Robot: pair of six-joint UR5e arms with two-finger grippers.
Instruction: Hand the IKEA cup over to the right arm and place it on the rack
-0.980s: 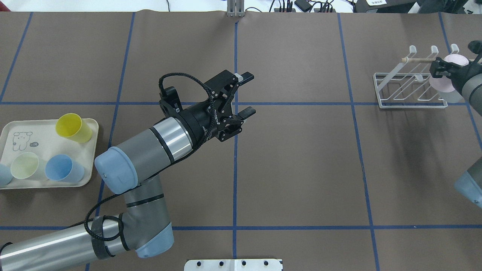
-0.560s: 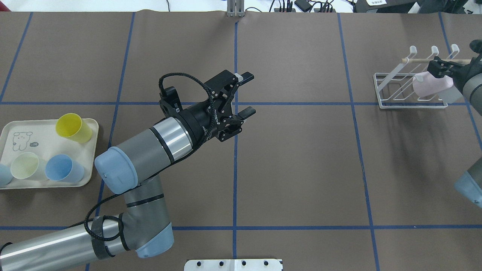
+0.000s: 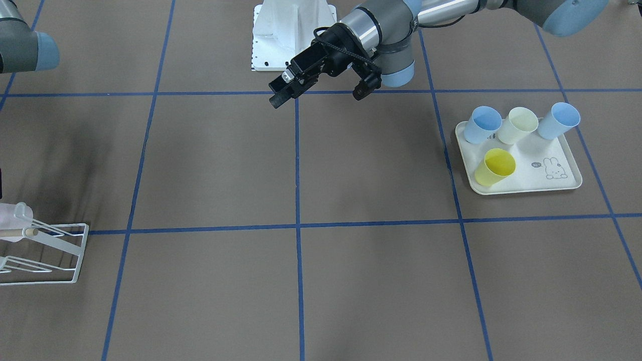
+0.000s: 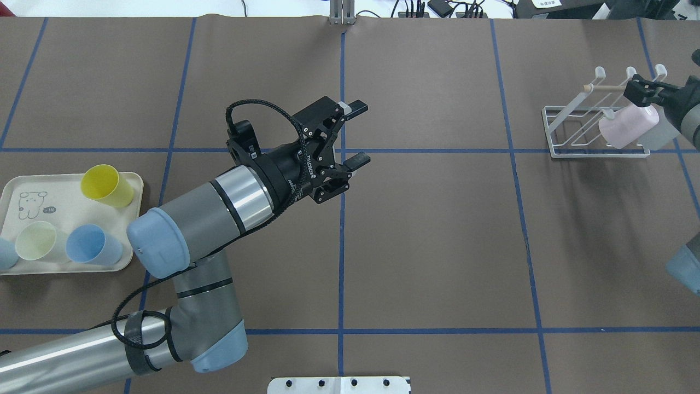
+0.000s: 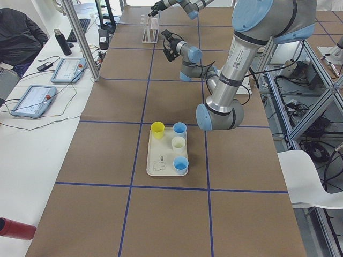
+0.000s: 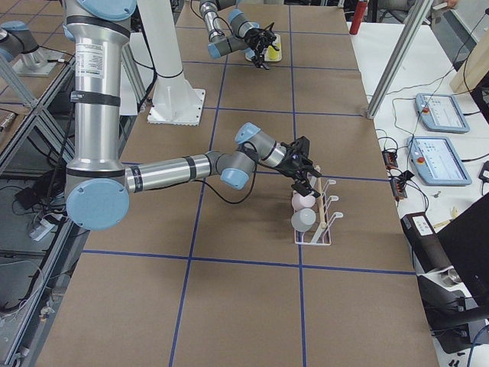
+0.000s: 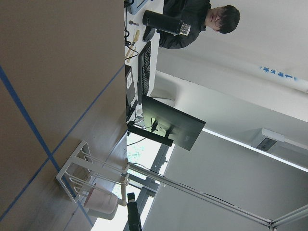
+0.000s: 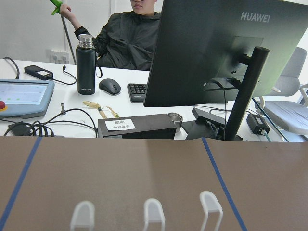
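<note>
Checker: Cups first; where is the pink cup (image 4: 625, 127) seen from overhead?

Recorder: It is laid tilted on the rack (image 4: 596, 155) at the far right of the table (image 4: 437, 246); a pale cup (image 4: 658, 133) is seen just beside it on the same rack; the right gripper (image 4: 637, 93) is held close above the pink cup, by the wooden dowel (image 4: 604, 86); its jaws are spread wide apart.

Checker: And the left gripper (image 4: 358, 135)?

Recorder: It is held over the table's middle, its jaws spread wide apart; at the left edge a cream tray (image 4: 60, 189) is set with a yellow cup (image 4: 104, 185), a pale green cup (image 4: 35, 241) and a blue cup (image 4: 90, 244).

Checker: The front-facing view?

Recorder: The left jaws are shown spread there too; only the rack's end and a sliver of pink are caught at the border.

Checker: The side views?

Recorder: From the right end the pink cup is seen on the rack, the pale one next to it, the right gripper just over them; from the left end everything at the rack is too small to judge.

Checker: The wrist cameras?

Recorder: From the left wrist the rack and pink cup are seen far off; from the right wrist three white prong tips (image 8: 211, 198) are shown along the bottom.
</note>
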